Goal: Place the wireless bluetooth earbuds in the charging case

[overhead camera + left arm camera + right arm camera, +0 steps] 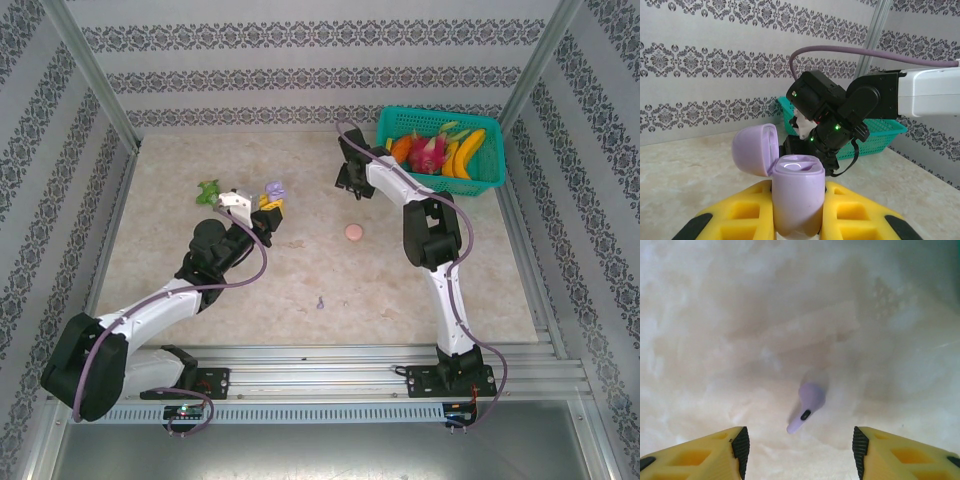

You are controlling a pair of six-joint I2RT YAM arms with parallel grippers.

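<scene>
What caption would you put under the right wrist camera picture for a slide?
Right gripper, jaws open, hovers over a purple earbud lying on the marbled table.

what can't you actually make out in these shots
- Purple charging case, left wrist view: glare and the low angle hide whether its sockets are filled.
- Purple earbud, right wrist view: blurred, so which ear it fits is unclear.
- Right end effector: in the top view its own wrist covers the fingertips.
- Green object, top view: too small to identify.
</scene>
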